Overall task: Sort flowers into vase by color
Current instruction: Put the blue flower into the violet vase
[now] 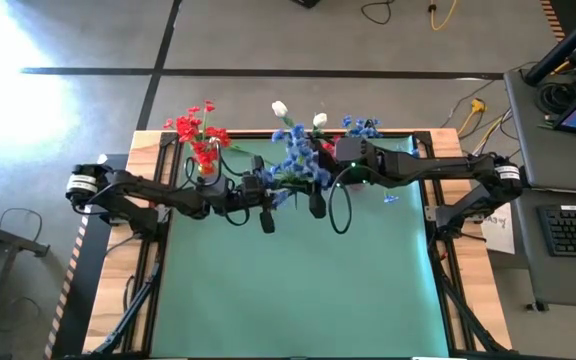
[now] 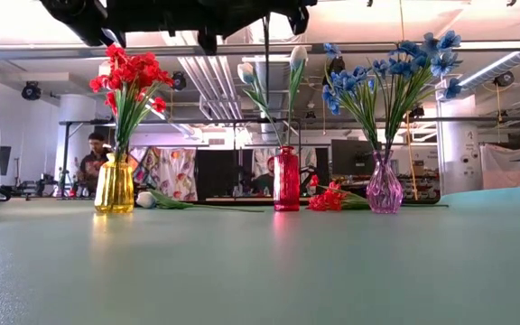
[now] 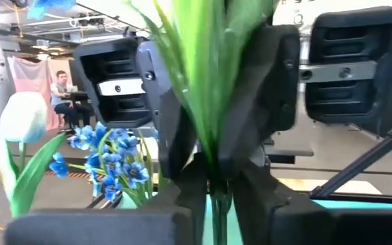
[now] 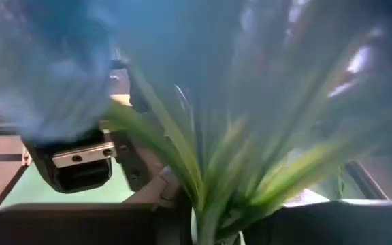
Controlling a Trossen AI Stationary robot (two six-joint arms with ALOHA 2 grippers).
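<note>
A blue flower spray point(image 1: 293, 160) with long green leaves hangs in the air between my two grippers, above the far middle of the table. My left gripper point(image 1: 273, 192) comes from the left and my right gripper point(image 1: 315, 185) from the right. Both are shut on the spray, facing each other. In the low view, a yellow vase point(image 2: 116, 183) holds red flowers, a red vase point(image 2: 285, 179) holds white tulips and a purple vase point(image 2: 384, 187) holds blue sprays. A white tulip point(image 2: 156, 200) and a red flower point(image 2: 329, 199) lie flat on the table. My left gripper pinches the blue spray's green stem point(image 3: 214, 197) between its two fingers, below the leaves, coming level from the table's left. The spray is lifted clear of the table. My right gripper pinches the same spray at its bundle of leaves point(image 4: 209, 218), coming level from the table's right. Its fingers point(image 3: 172, 129) close just beyond my left gripper's hold.
The three vases stand in a row along the far edge of the green mat point(image 1: 298, 290), right behind the grippers. The near half of the mat is free room. A desk with a keyboard point(image 1: 573, 230) stands to the right. A person point(image 2: 93, 162) sits far behind the table.
</note>
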